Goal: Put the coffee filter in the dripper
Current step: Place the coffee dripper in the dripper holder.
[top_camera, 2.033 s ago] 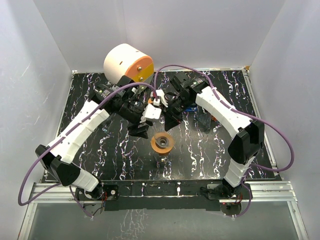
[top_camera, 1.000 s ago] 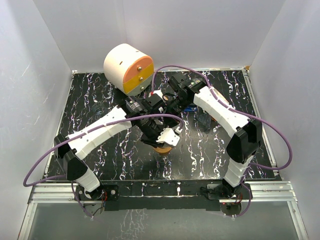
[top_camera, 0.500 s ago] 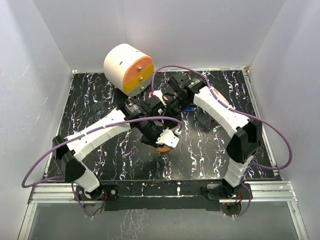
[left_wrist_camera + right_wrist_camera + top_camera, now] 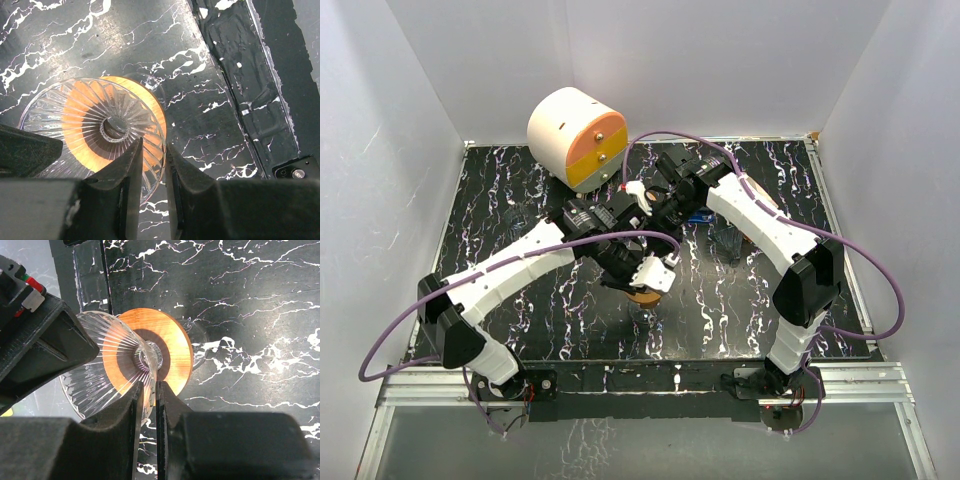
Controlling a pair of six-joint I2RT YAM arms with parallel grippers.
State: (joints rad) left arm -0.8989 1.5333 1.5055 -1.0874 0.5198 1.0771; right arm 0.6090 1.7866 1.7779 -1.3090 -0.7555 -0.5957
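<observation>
Left end effector (image 4: 153, 150) pinches the rim of the dripper (image 4: 85, 120), a ribbed clear-glass cone on an orange disc at mid-surface (image 4: 500, 190). A white-and-orange drum (image 4: 575, 137) sits behind; the left arm's black housing crowds in. Right end effector (image 4: 150, 387) hangs just above the rim, fingers almost together, grip unclear.
</observation>
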